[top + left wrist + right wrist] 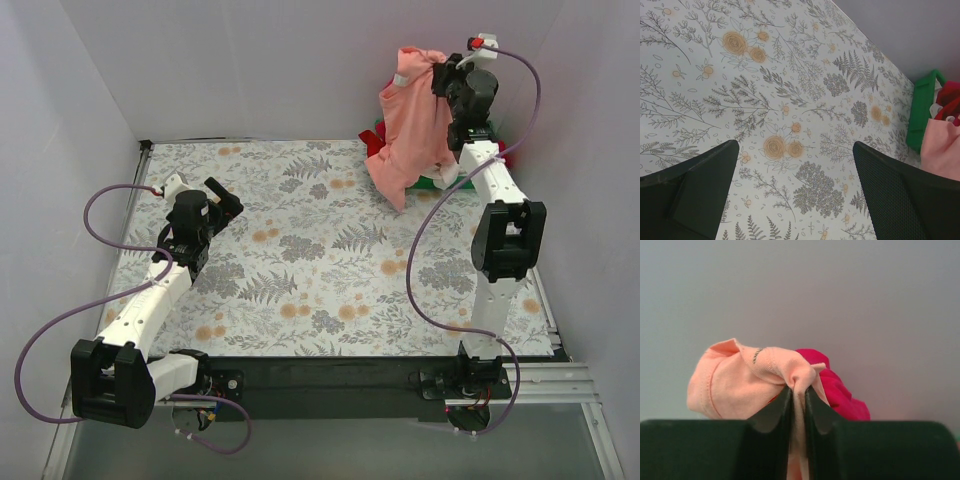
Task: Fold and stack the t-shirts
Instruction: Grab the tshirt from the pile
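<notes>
My right gripper (440, 72) is raised high at the back right and shut on the salmon-pink t-shirt (415, 125), which hangs down from it above the tray. In the right wrist view the cloth (740, 380) is pinched between the closed fingers (798, 395), with a magenta shirt (837, 390) bunched behind it. More shirts, red (378, 145) and white (445, 178), lie under the hanging one. My left gripper (222, 200) is open and empty, low over the left of the table (300, 260). In the left wrist view the pink shirt (945, 150) shows far right.
A green plastic tray (920, 110) stands at the back right corner and holds the other shirts; it also shows in the top view (372, 130). White walls enclose the table on three sides. The floral tablecloth (790, 100) lies flat under the left gripper.
</notes>
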You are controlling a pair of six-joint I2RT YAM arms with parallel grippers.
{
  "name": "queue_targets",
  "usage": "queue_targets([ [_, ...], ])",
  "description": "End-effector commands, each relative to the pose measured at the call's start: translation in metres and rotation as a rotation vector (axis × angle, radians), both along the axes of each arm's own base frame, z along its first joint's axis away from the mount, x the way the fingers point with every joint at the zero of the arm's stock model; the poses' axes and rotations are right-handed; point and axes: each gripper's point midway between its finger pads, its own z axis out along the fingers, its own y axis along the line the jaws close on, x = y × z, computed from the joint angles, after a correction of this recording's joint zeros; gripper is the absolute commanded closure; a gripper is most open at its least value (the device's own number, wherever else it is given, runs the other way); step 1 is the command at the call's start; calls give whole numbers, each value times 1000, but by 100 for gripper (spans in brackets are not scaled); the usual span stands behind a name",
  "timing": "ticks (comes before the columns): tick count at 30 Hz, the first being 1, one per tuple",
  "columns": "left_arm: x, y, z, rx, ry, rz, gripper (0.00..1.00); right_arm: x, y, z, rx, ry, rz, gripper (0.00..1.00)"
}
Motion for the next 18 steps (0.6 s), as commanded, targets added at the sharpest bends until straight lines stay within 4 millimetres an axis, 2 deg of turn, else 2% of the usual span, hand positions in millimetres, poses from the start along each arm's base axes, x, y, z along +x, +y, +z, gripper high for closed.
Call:
queue_targets([
  [1,1,4,16,13,-33,12,2,15,-17,-54,-14,153,-14,73],
  [2,1,4,16,14,-31,10,2,18,-13,-62,-32,183,17,69],
  [3,1,4,16,15,-31,11,2,18,-11,-66,-58,241,27,61],
  [5,2,5,15,16,-30,14,2,23,-16,-79,-121,299,15,49],
  [6,2,4,15,16,-28,11,2,20,-17,-87,-142,345,11,34],
  [8,2,2,14,10,-26,0,2,9,-23,-77,-189,342,-9,16],
  [11,3,-1,13,3,-21,-10,2,-17,-27,-88,-252,402,-20,4],
  [12,3,-1,14,2,-23,-11,2,-24,-34,-93,-260,425,-54,2],
  [13,3,-2,12,0,-19,-15,2,-36,-40,-84,-272,426,-84,2],
  [14,3,-2,14,-2,-22,-16,2,-45,-42,-110,-301,483,-82,2],
  [16,3,-5,13,-8,-20,-27,2,-59,-34,-116,-325,500,-32,2],
  [17,3,-5,14,-11,-21,-29,2,-64,-30,-129,-354,530,-6,2],
  [18,3,-6,13,-14,-18,-32,2,-68,-17,-131,-371,538,41,2],
])
